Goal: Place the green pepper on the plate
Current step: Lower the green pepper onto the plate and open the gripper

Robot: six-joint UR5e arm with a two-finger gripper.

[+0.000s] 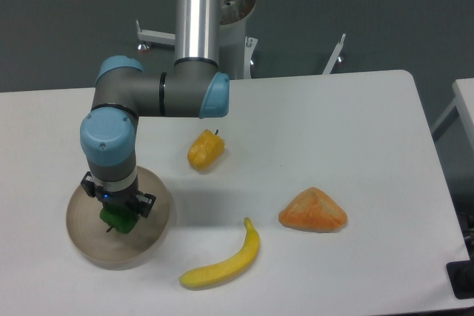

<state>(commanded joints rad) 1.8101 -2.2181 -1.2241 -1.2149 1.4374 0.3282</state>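
The green pepper (117,219) is pinched between the fingers of the claw (116,214), directly over the middle of the plate (153,232); whether it touches the plate cannot be told. The plate is set on the white desk (333,131). Up and to the right of the plate a yellow-orange pepper (205,150) is seen, a banana (224,261) lies just to the plate's right, and an orange wedge-shaped piece (313,211) lies farther right.
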